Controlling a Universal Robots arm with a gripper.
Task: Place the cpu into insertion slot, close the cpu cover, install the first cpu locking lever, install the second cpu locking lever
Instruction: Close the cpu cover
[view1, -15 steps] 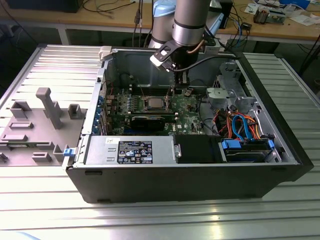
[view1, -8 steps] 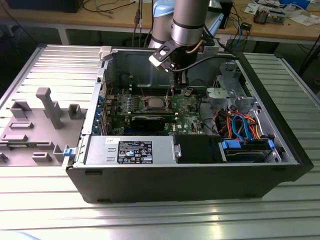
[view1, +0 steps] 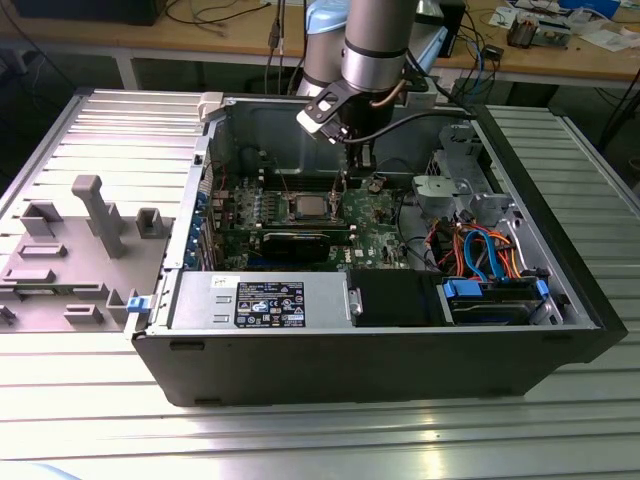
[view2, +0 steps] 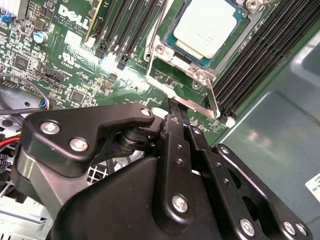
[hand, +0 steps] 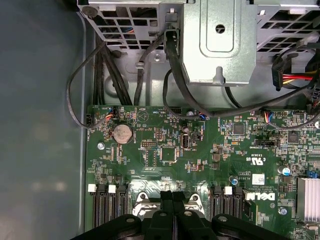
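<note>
The cpu (view2: 207, 26) lies flat in the insertion slot with its silvery top showing; in the exterior view the cpu (view1: 305, 207) sits mid-motherboard inside the open computer case (view1: 560, 290). The cpu cover (view2: 212, 97), a thin metal frame with a window, stands open beside the slot, tilted away from the chip. My gripper (view2: 176, 106) is shut, its black fingers pressed together with the tips at the cover's free edge. The first wrist view has the gripper (hand: 172, 194) between the cover's two metal corners. In the exterior view the gripper (view1: 346, 182) hangs just right of the cpu.
Memory slots (view2: 260, 45) flank the socket on both sides. A metal bracket (hand: 215, 40) and black cables (hand: 175, 70) rise to the right of the board. The power supply (view1: 260, 300) and a blue drive bay (view1: 495, 300) line the case front. A grey fixture plate (view1: 80, 250) lies outside at left.
</note>
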